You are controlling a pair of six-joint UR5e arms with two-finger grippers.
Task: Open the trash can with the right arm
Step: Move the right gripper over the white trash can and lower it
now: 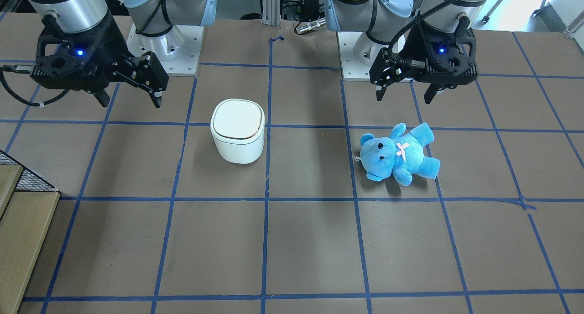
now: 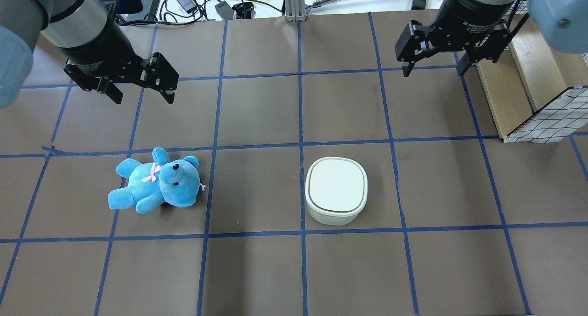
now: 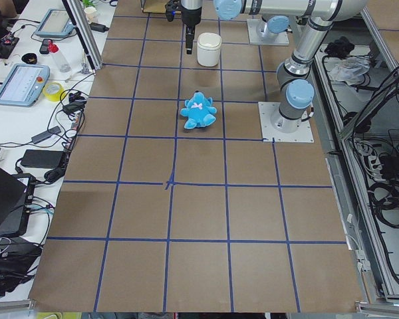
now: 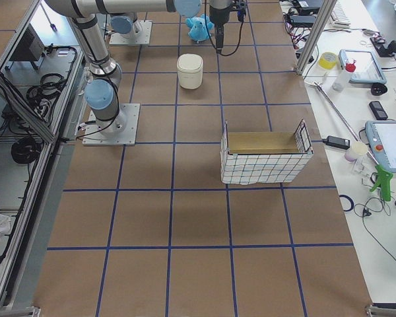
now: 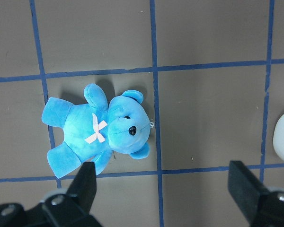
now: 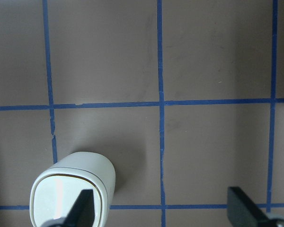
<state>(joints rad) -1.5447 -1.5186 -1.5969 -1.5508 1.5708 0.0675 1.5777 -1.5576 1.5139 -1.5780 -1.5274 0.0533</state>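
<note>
The white trash can (image 1: 237,131) stands upright on the brown table with its flat lid shut; it also shows in the overhead view (image 2: 336,189) and at the bottom left of the right wrist view (image 6: 71,198). My right gripper (image 2: 432,71) is open and empty. It hangs above the table, beyond the can and toward the basket side, apart from it; the front view (image 1: 131,102) shows the same. My left gripper (image 2: 143,98) is open and empty, above and beyond the blue teddy (image 2: 154,183).
The blue teddy (image 1: 399,154) lies on its back on the left arm's side. A wood-bottomed wire basket (image 2: 546,118) stands at the table's right edge beside my right gripper. Blue tape lines grid the table. Cables and tools lie past the far edge.
</note>
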